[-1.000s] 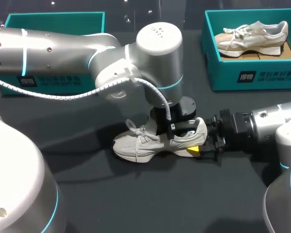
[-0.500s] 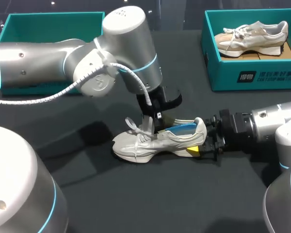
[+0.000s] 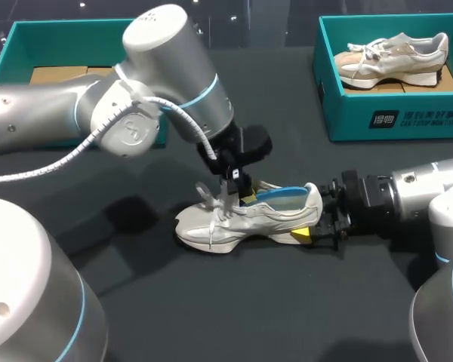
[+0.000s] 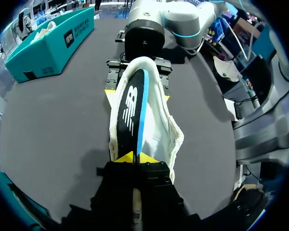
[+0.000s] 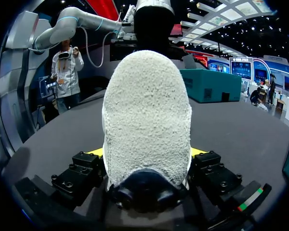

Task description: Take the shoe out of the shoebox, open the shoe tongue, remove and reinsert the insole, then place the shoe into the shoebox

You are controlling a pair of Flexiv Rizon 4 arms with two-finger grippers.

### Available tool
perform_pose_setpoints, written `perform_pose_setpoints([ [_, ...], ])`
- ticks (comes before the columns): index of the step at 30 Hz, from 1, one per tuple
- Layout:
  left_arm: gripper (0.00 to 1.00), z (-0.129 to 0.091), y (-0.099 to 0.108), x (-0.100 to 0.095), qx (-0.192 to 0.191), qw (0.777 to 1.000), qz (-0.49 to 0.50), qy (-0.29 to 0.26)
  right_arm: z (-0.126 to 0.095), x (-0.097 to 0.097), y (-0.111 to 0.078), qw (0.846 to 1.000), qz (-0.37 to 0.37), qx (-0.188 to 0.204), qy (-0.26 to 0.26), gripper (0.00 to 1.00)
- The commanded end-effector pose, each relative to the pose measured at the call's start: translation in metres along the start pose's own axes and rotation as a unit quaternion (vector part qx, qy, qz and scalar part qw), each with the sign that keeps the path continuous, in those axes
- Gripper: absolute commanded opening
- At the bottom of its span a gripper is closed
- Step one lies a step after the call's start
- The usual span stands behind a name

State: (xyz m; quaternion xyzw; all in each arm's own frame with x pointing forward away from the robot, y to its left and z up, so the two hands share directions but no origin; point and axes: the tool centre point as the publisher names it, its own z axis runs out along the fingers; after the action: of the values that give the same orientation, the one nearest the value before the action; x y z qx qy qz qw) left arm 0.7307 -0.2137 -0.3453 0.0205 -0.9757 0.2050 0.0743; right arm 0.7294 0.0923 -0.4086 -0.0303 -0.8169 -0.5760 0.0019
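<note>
While R gripper (image 3: 315,223) is clamping the shoe (image 3: 226,222) at the heel, fingers pressing both sides, shoe is sitting on the table (image 3: 211,302). L gripper (image 4: 135,158) is pinching the insole (image 4: 131,110), tips nearly together, insole standing on edge inside. Prob. removal step; next is calling for lifting insole clear w/o dragging shoe.

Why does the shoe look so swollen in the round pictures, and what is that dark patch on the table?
Both wrist views: fisheye lenses sit close, so the shoe and insole bulge. Head view: the patch is the left arm's soft shadow on the table.
</note>
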Motion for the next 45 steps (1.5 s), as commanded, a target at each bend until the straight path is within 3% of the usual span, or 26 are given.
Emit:
perform_pose_setpoints([
  [1, 0.00, -0.013, 0.000, 0.010, 0.024, 1.000, 0.012, -0.010, 0.001, 0.002, 0.000, 1.000, 0.000, 0.001, -0.001, 0.00],
  [8, 0.00, -0.019, -0.017, 0.012, 0.038, 0.999, 0.019, -0.022, 0.001, 0.002, 0.000, 1.000, 0.000, 0.001, -0.001, 0.00],
  [18, 0.00, -0.006, -0.056, 0.003, 0.024, 0.998, -0.002, -0.058, 0.001, 0.002, 0.000, 1.000, 0.000, 0.001, -0.001, 0.00],
  [25, 0.00, -0.005, -0.069, -0.005, 0.022, 0.996, -0.010, -0.080, 0.001, 0.002, 0.000, 1.000, 0.000, 0.001, -0.001, 0.00],
  [28, 0.32, -0.006, -0.070, -0.005, 0.028, 0.996, -0.010, -0.080, 0.001, 0.002, 0.000, 1.000, 0.000, 0.001, -0.001, 0.00],
  [31, 0.44, -0.007, -0.069, -0.001, 0.036, 0.996, -0.005, -0.083, 0.001, 0.002, 0.000, 1.000, 0.000, 0.001, -0.001, 0.00],
  [45, 0.47, -0.002, -0.068, 0.006, 0.085, 0.992, 0.015, -0.097, 0.001, 0.002, 0.000, 1.000, 0.000, 0.001, -0.001, 0.00],
])
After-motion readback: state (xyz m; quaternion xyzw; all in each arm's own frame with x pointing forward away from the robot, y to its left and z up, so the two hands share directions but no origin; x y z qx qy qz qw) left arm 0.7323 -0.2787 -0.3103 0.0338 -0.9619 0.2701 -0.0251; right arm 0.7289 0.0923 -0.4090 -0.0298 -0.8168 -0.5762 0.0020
